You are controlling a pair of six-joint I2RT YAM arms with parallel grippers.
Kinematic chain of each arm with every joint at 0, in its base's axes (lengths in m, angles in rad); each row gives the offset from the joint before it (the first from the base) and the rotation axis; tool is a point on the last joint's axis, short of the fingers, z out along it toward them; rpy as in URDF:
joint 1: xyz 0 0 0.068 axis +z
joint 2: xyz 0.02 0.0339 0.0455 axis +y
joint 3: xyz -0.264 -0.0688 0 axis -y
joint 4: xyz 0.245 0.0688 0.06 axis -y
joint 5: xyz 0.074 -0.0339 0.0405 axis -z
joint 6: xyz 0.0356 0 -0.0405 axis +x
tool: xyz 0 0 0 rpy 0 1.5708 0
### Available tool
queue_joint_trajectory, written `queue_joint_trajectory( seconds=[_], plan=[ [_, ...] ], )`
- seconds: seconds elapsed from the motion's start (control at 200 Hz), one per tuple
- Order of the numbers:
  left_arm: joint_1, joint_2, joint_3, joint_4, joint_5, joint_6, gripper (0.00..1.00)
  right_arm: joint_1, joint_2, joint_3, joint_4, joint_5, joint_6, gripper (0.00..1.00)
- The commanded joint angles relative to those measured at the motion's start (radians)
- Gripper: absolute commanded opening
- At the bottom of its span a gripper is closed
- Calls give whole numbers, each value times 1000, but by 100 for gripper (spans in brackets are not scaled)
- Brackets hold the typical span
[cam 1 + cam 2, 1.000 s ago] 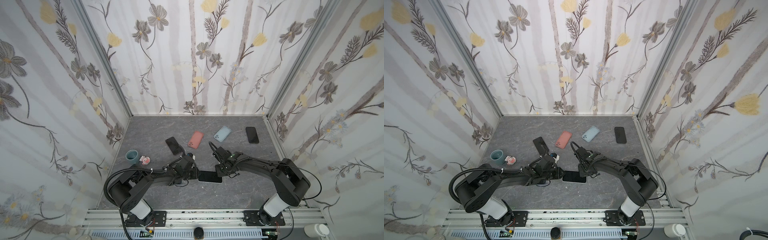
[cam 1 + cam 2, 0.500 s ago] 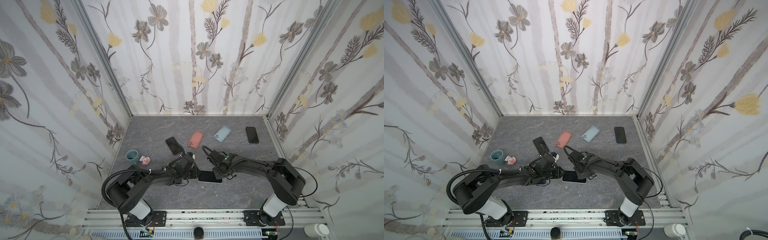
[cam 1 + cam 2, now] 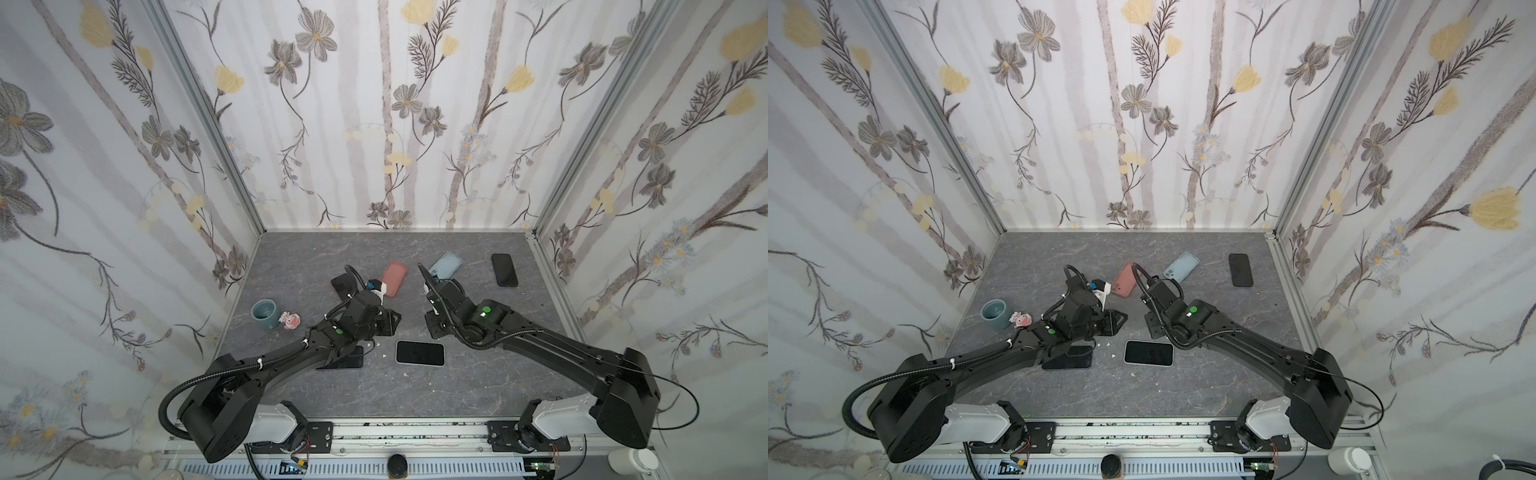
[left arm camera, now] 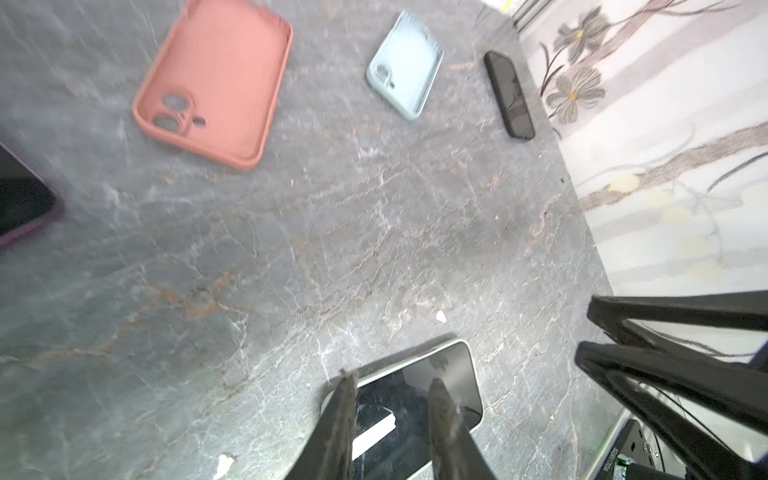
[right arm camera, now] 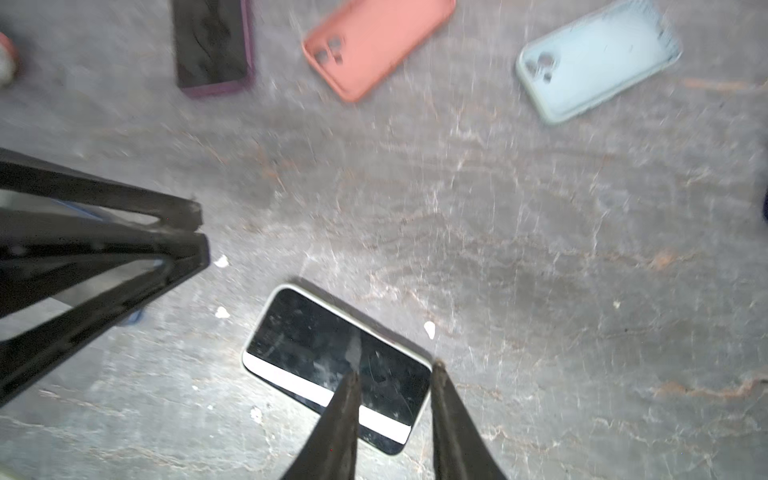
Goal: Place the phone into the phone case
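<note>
A dark-screened phone (image 3: 419,353) lies flat and screen up on the grey table, with the pale rim of a phone case (image 5: 249,353) round its edge. My left gripper (image 4: 392,378) hovers over one end of it, jaws a little apart with nothing between them. My right gripper (image 5: 395,370) hangs over the other end, also open and empty. In both top views the left gripper (image 3: 392,322) and the right gripper (image 3: 430,328) sit just behind the phone (image 3: 1148,353), apart from it.
A second dark phone (image 3: 349,359) lies partly under my left arm. Farther back are a pink case (image 3: 392,279), a light blue case (image 3: 445,266), a black phone (image 3: 504,270) and a phone in a purple case (image 3: 343,284). A teal cup (image 3: 264,314) and a small figurine (image 3: 290,321) stand at the left.
Both grippers have drawn back from the ends of the phone and now stand off it. The right jaws have opened wider. The phone stays flat on the table.
</note>
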Motion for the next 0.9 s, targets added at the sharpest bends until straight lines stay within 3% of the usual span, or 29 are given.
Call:
queue_joint_trajectory(
  seconds=[0.0,0.11,0.155,0.235,0.3,0.37,0.5,0.629,0.769,0.894],
  plan=[
    [11,-69,42,-40,-65,140,33,2,-122,-43,186,34,-105,36],
    [14,-140,91,-44,-94,263,38,2,-279,-141,368,2,-205,43],
    [15,-168,100,-33,-104,310,41,2,-341,-188,439,-11,-244,55],
    [16,-213,105,-1,-121,391,60,2,-440,-282,563,-45,-333,79],
    [15,-246,94,29,-130,451,82,0,-495,-360,612,-84,-435,100],
    [16,-279,72,52,-128,515,100,0,-509,-388,596,-89,-513,100],
    [16,-337,9,46,-10,694,100,0,-455,-363,437,-162,-630,100],
    [14,-427,-107,63,100,855,100,1,-387,-385,319,-348,-798,100],
    [14,-528,-231,109,145,1010,100,1,-322,-395,318,-369,-840,100],
    [15,-546,-249,93,109,1036,100,-1,-248,-387,313,-400,-886,100]
  ],
)
